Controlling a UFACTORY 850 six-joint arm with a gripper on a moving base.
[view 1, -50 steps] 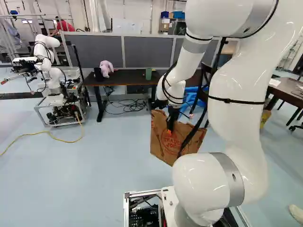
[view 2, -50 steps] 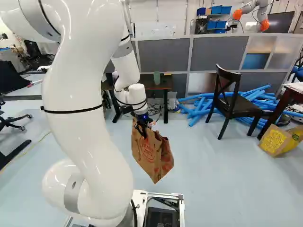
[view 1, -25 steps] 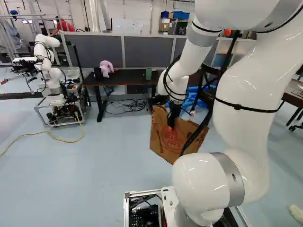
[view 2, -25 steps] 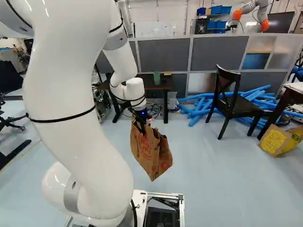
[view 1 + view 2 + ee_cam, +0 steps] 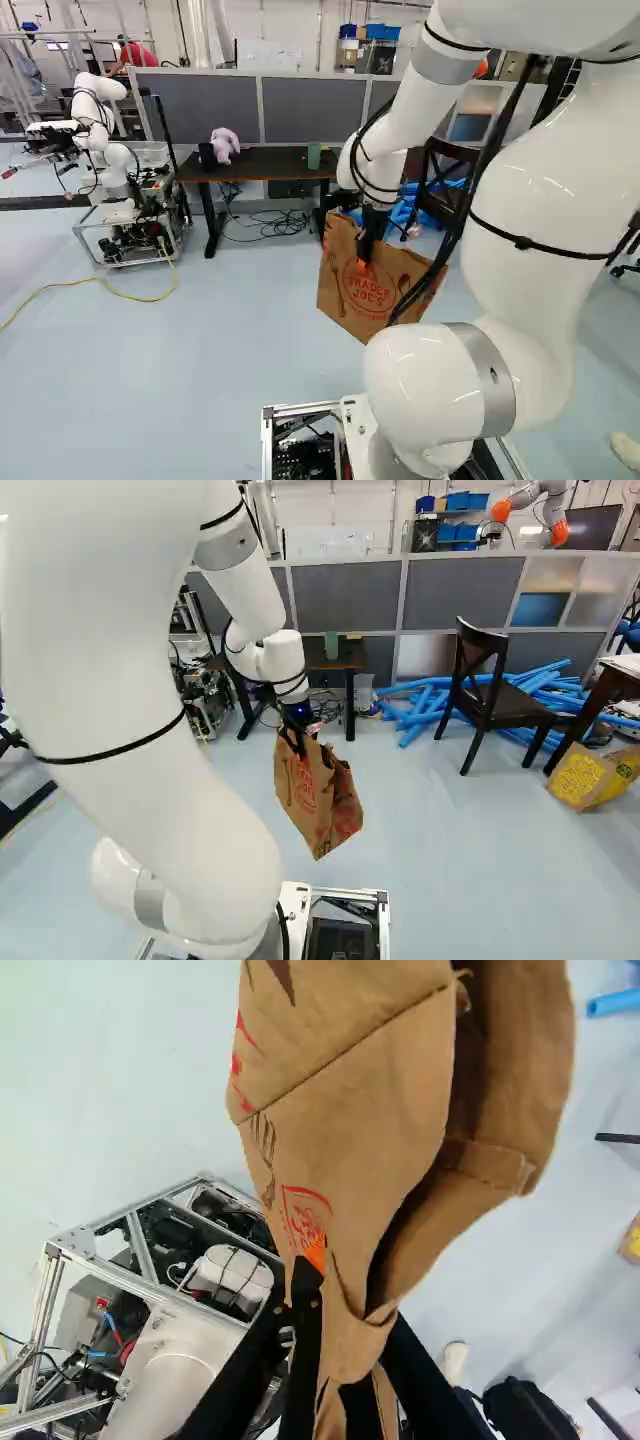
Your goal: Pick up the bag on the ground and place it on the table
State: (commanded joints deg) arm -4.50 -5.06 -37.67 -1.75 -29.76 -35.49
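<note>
Evidently transport step | gripper clenched on paper bag by its upper edge | hanging tilted, seemingly off floor | next: raise above tabletop height, carry across, likely to dark table

red-printed brown bag, white arm

Brown paper bag, marked on its face with a round red print and darker cutlery drawings. Suspended above the floor, pinched near its upper edge by the jaws. Tilted, one lower corner pointed downward in the right base view. Sides creased, rim crumpled; mouth partly open in the wrist view, inner wall and a folded strip exposed. Dark tabletop seen beyond, level, supported on black legs, well apart from the bag.
</note>
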